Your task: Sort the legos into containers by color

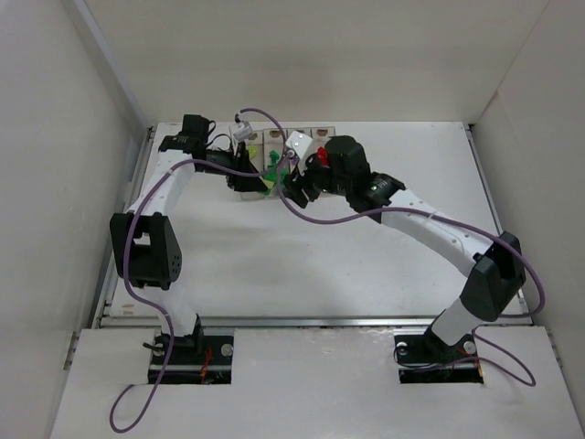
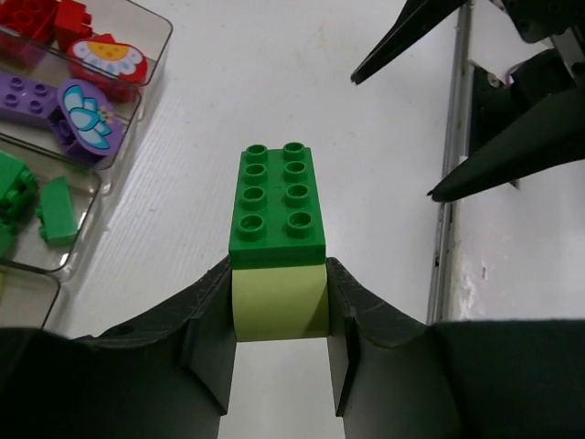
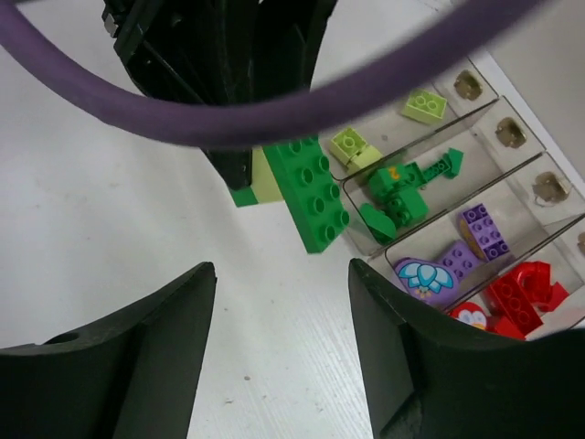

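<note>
My left arm (image 1: 151,215) is raised and bent inward at the elbow, and my left gripper (image 2: 279,306) is clamped on the bricks (image 2: 279,206). My right arm (image 1: 430,229) stretches forward and left. My right gripper (image 3: 281,273) is spread with nothing between its fingers, close to my left one.

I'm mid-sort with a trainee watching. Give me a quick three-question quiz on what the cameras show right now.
1. True or false: the right gripper is holding a brick.
2. The left gripper is shut on a joined stack of three bricks. Their colours are: A) red and purple; B) dark green and yellow-green; C) both purple.
3. Fill in: in the containers, the compartment beside the red bricks holds ______ pieces.
Key: 1 false; 2 B; 3 purple.
</note>
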{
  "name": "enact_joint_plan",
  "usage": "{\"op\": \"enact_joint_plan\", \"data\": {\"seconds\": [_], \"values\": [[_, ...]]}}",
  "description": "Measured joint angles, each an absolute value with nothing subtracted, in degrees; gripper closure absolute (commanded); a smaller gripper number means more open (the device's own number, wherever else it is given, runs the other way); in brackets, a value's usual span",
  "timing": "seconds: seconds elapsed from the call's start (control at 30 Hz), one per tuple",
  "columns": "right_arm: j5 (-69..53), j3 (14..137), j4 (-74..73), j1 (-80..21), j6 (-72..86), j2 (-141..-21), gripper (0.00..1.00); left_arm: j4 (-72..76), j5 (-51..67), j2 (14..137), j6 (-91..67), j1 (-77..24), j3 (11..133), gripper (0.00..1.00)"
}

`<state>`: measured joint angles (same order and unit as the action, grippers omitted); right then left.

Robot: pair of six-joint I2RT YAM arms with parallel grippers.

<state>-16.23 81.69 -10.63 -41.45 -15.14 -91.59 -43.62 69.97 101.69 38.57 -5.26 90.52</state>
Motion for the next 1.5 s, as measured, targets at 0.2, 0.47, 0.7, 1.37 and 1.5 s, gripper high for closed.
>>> {"op": "enact_joint_plan", "data": {"seconds": [0.2,0.47,0.7,1.37,1.5], "values": [[-13.19,81.62,-9.26,-43.59,-18.37,-92.77,0.4,-46.22,72.27,102.13,38.92,-6.2,90.87,1.0],[-9.82,81.69,-8.51,-44.71,-21.1,-95.85,0.47,-50.0,73.54,102.15,42.17,-6.76,91.0,1.0],[-7.38,83.42,-8.43,-45.34,-22.37,-98.5,1.0,-52.21,74.02,102.32,43.68,-6.37,91.7,1.0],[-5.3,108.9,-4.21,-35.16,9.45,-127.28,1.0,-50.46,63.66,103.22,47.42,-3.68,86.37,1.0],[-3.99,114.3,-4.73,-34.87,14.63,-134.3,0.84,-44.29,59.77,103.02,41.1,-3.68,85.84,1.0]]}}
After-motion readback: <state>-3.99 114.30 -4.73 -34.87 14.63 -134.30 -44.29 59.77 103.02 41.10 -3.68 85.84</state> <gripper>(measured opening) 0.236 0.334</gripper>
